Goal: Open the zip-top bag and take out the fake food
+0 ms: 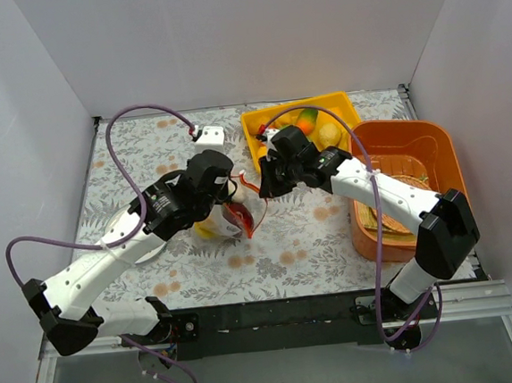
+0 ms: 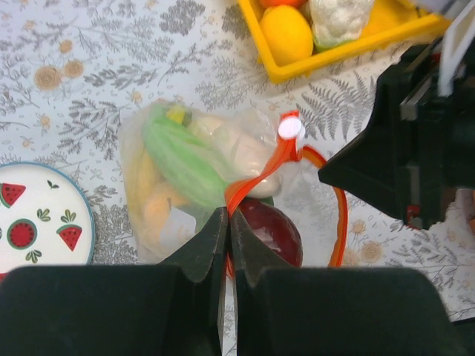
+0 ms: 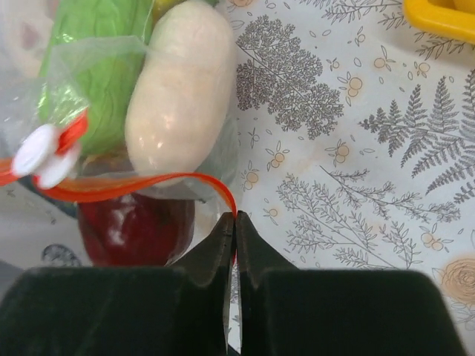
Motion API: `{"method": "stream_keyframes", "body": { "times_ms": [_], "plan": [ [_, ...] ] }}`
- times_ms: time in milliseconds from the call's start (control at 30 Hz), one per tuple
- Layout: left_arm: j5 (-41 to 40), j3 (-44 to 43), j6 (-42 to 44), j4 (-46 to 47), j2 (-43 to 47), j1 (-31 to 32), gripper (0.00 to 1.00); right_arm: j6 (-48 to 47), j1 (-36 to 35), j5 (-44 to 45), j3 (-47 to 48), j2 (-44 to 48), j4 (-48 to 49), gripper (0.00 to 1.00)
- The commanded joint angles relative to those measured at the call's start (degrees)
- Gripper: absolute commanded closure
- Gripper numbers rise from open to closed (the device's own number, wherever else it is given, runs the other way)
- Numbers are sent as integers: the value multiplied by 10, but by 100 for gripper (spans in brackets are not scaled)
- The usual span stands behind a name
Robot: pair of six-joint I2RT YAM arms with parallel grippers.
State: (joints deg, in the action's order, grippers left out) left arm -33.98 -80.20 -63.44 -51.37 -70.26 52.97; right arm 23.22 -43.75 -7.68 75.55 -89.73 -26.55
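Note:
The clear zip-top bag [image 1: 231,216] lies on the table between my arms, its red-orange zip strip [image 2: 341,215] spread into an open loop. Inside are a green piece [image 2: 174,152], a white oblong piece [image 3: 178,89], a dark red fruit [image 2: 271,230] and yellow pieces [image 2: 152,200]. My left gripper [image 2: 228,216] is shut on one side of the zip strip. My right gripper [image 3: 235,217] is shut on the other side of the strip [image 3: 133,185]. A white slider tab [image 3: 41,152] sits on the strip.
A yellow tray [image 1: 299,125] of toy food stands at the back. An orange tub [image 1: 407,174] stands at the right under my right arm. A watermelon-print plate [image 2: 37,219] lies left of the bag. A small white box [image 1: 208,136] sits on my left wrist.

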Motion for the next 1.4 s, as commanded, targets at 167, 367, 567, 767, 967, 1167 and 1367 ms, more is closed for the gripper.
{"method": "stream_keyframes", "body": {
  "times_ms": [167,367,567,767,967,1167,1367],
  "plan": [
    [55,80,-7,91,-23,-3,100,-7,-8,21,19,68,-3,66],
    [67,76,-11,111,-47,-2,100,38,-71,47,-46,118,29,61],
    [64,69,-28,115,-51,-2,100,99,-99,10,-115,93,114,58],
    [62,102,-67,143,-16,-2,100,169,-100,13,-227,106,291,43],
    [82,126,-85,163,0,-2,100,194,-100,2,-259,74,369,25],
    [91,129,-86,165,5,-2,100,210,-102,-8,-262,42,399,11],
    [78,133,-89,174,17,-2,100,201,-114,6,-241,9,372,4]
  ]
}}
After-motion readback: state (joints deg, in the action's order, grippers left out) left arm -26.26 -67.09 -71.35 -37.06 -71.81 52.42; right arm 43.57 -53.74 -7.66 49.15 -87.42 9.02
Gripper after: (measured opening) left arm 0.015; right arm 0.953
